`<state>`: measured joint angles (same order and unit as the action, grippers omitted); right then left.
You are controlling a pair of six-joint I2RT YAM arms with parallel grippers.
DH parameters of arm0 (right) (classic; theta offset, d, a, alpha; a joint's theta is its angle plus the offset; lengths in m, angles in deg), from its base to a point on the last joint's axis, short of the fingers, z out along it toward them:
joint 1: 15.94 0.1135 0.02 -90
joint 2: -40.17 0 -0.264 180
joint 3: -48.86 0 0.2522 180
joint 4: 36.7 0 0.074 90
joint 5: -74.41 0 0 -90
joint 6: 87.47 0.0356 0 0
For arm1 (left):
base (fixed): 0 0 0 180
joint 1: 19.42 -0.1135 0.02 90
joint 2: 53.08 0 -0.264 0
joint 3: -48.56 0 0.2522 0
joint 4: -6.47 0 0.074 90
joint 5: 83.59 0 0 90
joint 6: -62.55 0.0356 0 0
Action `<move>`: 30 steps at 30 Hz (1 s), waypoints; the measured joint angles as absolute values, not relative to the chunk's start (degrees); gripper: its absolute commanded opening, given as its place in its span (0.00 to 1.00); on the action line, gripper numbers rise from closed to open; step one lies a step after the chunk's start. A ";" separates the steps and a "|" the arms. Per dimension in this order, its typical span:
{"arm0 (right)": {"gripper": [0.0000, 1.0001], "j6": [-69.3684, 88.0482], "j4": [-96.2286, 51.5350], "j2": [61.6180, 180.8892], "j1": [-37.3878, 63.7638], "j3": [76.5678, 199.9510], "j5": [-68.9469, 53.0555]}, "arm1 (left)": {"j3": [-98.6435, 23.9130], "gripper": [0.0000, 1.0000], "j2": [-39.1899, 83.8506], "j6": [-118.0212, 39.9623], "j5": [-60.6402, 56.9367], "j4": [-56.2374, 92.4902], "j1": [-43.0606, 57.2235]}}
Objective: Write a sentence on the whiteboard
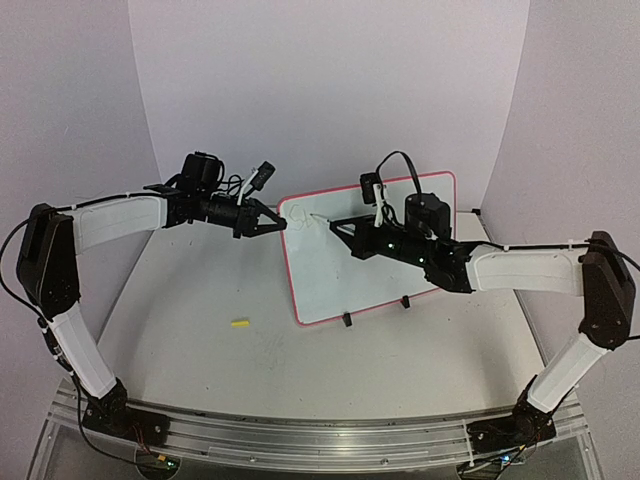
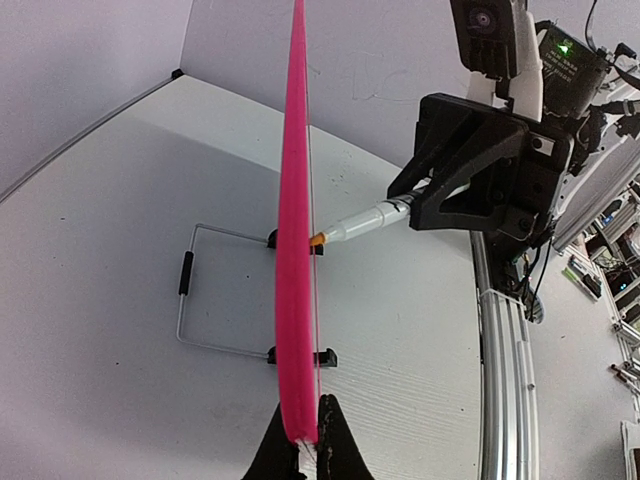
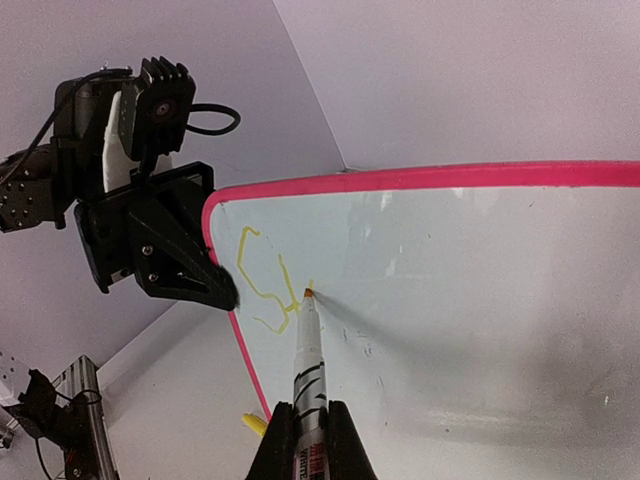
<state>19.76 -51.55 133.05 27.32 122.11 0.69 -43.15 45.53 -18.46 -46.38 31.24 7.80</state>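
Observation:
The whiteboard (image 1: 400, 250) stands tilted on its wire stand with black feet, pink-red rim all round. My left gripper (image 1: 283, 224) is shut on the board's upper left edge; the left wrist view shows the rim (image 2: 296, 250) edge-on between the fingers (image 2: 338, 445). My right gripper (image 1: 335, 227) is shut on a white marker (image 3: 309, 370) whose orange tip (image 3: 308, 293) touches the board face (image 3: 470, 300). The sentence (image 3: 265, 280) is only its first yellow letters, "St", near the top left corner.
A yellow marker cap (image 1: 239, 323) lies on the table left of the board, also showing in the right wrist view (image 3: 252, 424). The wire stand (image 2: 195, 300) reaches out behind the board. Grey walls enclose the table on three sides.

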 measured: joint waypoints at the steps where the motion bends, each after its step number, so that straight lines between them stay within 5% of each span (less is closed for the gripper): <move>1: 0.00 19.76 -51.58 133.03 27.39 122.09 0.41 | -43.15 0.00 45.53 -18.48 -46.36 31.24 7.80; 30: 0.00 21.37 -52.86 132.16 27.50 117.56 -1.15 | -43.15 0.00 45.53 -18.96 -46.34 31.26 7.78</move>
<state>21.37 -52.86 132.16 27.50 117.56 -1.15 -43.15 45.53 -18.96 -46.34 31.26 7.78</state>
